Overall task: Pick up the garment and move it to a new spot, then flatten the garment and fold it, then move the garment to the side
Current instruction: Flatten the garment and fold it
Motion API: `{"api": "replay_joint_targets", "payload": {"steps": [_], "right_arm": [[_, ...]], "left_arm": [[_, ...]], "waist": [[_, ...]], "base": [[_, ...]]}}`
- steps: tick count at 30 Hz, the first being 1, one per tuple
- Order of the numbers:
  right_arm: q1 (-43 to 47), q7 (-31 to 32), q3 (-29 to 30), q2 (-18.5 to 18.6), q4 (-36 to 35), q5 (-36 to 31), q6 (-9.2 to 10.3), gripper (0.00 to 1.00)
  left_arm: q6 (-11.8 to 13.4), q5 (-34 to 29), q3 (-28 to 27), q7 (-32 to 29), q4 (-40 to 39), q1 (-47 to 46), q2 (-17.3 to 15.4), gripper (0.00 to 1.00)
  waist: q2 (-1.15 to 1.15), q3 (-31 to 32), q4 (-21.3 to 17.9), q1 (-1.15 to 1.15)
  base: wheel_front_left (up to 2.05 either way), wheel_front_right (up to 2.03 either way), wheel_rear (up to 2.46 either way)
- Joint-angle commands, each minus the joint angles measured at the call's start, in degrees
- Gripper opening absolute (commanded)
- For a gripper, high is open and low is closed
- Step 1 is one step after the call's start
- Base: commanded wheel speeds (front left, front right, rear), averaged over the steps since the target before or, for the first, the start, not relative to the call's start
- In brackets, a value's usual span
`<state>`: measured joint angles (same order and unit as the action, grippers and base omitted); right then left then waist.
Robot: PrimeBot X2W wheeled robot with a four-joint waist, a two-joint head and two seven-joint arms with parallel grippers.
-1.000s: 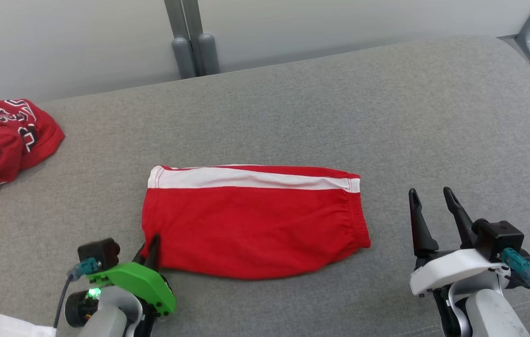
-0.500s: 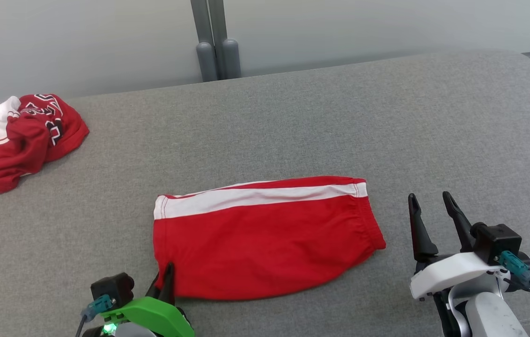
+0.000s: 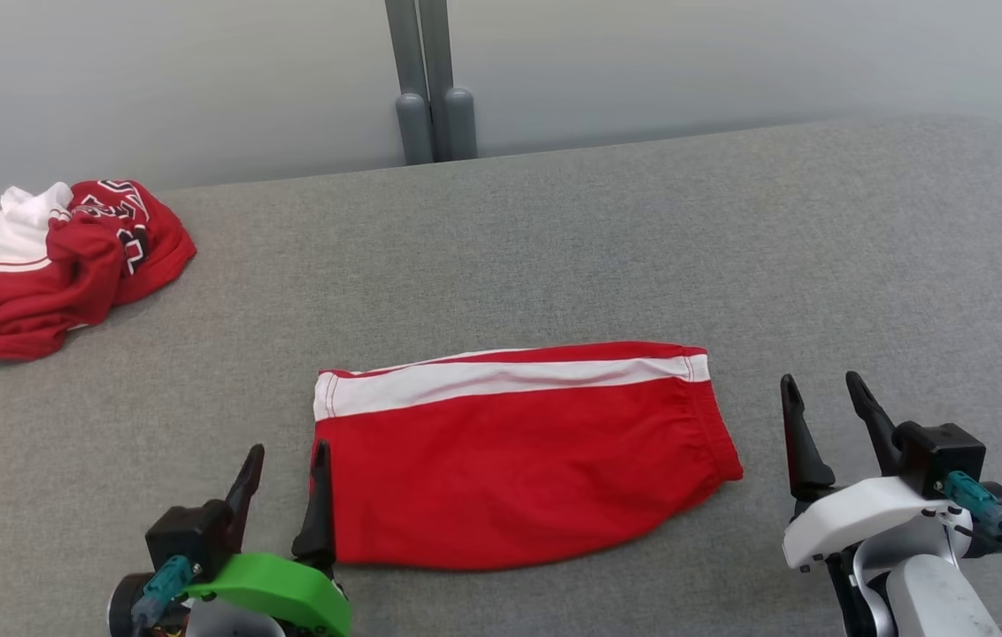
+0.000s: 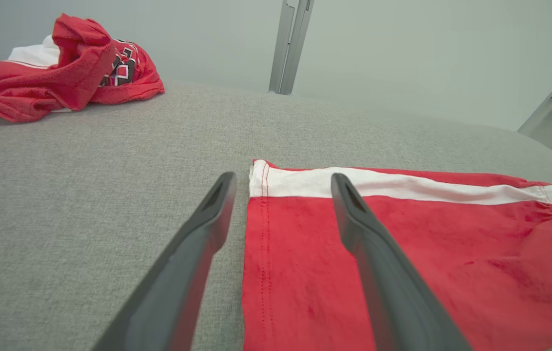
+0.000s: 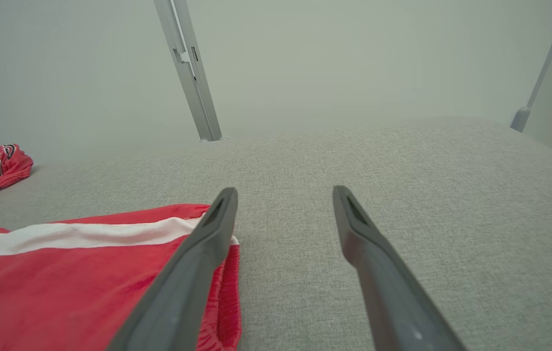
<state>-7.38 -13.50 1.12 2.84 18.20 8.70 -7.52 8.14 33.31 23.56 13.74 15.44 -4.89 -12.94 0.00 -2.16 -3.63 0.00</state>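
The garment (image 3: pixel 519 460) is a pair of red shorts with a white side stripe, folded and lying flat on the grey cushion (image 3: pixel 554 248). My left gripper (image 3: pixel 287 456) stands open at the garment's near left corner, its right finger over the hem and its left finger over bare cushion. In the left wrist view the garment (image 4: pixel 403 253) lies under and right of the open left gripper (image 4: pixel 281 183). My right gripper (image 3: pixel 820 385) is open, just right of the waistband, holding nothing. The right wrist view shows the garment (image 5: pixel 76 273) to the left of the open right gripper (image 5: pixel 283 192).
A crumpled red and white jersey (image 3: pixel 58 257) lies at the cushion's far left. A grey metal post (image 3: pixel 430 80) stands behind the cushion against a pale wall. Bare cushion stretches beyond and to the right of the shorts.
My left gripper has opened and let go of the garment's near left corner. The head camera has shifted, so the whole scene sits further right and lower. The right gripper stays open.
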Motion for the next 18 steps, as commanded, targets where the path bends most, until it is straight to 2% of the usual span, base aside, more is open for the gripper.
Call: {"api": "replay_joint_targets", "payload": {"steps": [1, 9, 13, 18], "right_arm": [[-0.4, 0.7, -0.3, 0.1, 0.1, -0.6, 0.06, 1.0], [-0.5, 6.0, -3.8, 0.1, 2.2, 0.7, 0.06, 1.0], [-0.8, 8.0, -5.1, 0.1, 5.2, 0.7, 0.06, 1.0], [-1.4, 9.5, -3.4, 0.1, 10.4, -0.1, 0.06, 1.0]], "left_arm": [[0.7, -1.0, -0.5, 0.5, -1.0, 0.9, -0.8, 1.0], [3.8, -3.9, -3.5, 1.5, -5.9, 2.8, -0.9, 1.0], [3.8, -4.2, -4.4, 1.5, -6.4, 4.1, -0.2, 1.0], [3.0, -4.9, -4.9, 1.5, -6.4, 5.0, 0.5, 1.0]], "waist": [[0.0, 0.4, 0.5, 0.0], [0.0, 1.6, 2.4, 0.0], [0.0, 1.9, 3.6, 0.0], [0.0, 2.1, 5.4, 0.0]], "base": [[0.0, 0.0, 0.0], [0.0, 0.0, 0.0], [0.0, 0.0, 0.0], [0.0, 0.0, 0.0]]}}
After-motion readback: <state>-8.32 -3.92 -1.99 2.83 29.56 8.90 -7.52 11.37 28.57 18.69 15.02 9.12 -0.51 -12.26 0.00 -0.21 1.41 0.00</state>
